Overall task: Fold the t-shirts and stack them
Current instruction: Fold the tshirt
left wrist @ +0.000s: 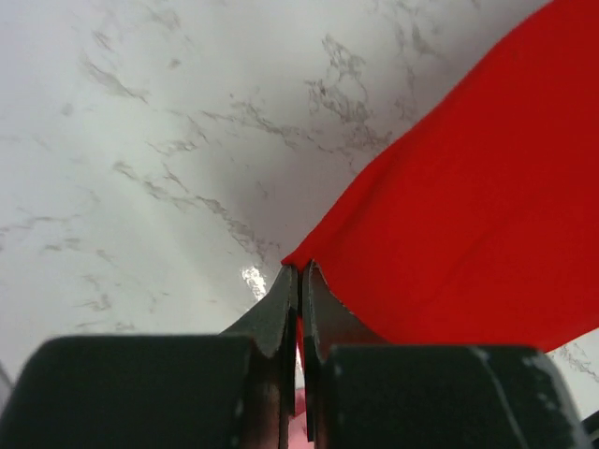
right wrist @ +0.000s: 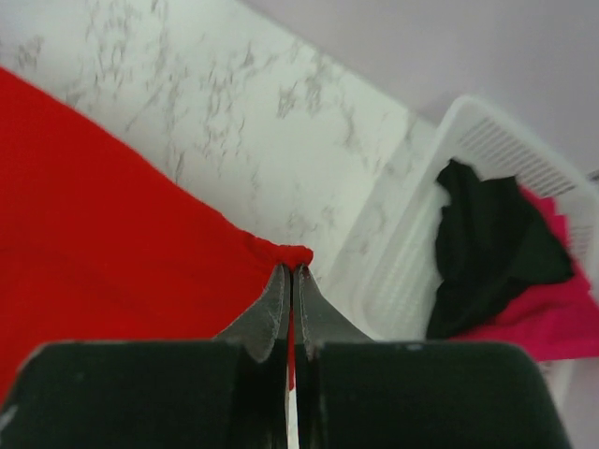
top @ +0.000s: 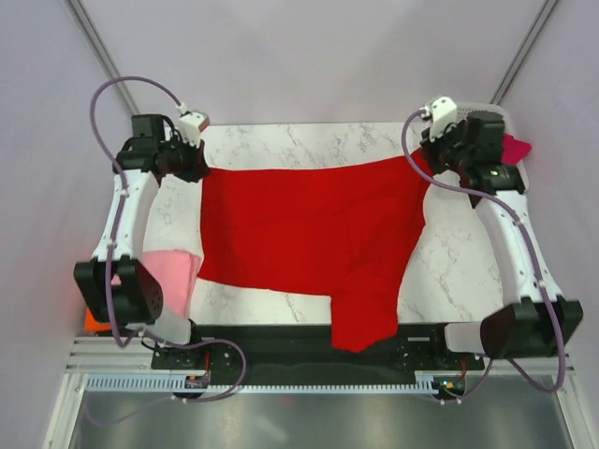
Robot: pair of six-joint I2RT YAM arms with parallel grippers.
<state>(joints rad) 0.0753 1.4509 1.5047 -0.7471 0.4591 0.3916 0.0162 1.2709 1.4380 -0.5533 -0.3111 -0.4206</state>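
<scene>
Red t-shirt (top: 309,238), one, hangs stretched in the air over your marble table (top: 449,262). Your left gripper (left wrist: 299,273) and right gripper (right wrist: 292,273) each clamp tight on a far corner. One pink t-shirt (top: 173,276) lies near-left. One black t-shirt (right wrist: 487,238) and one magenta t-shirt (right wrist: 552,313) sit in the white basket (right wrist: 402,253).

Left arm (top: 131,210) runs up left edge of frame, wrist bent inward at upper left. Left gripper (left wrist: 299,271) pinched tight on red t-shirt (top: 309,234) corner. Right arm (top: 510,234) mirrors it at upper right. Right gripper (right wrist: 291,272) pinched on opposite corner.
</scene>
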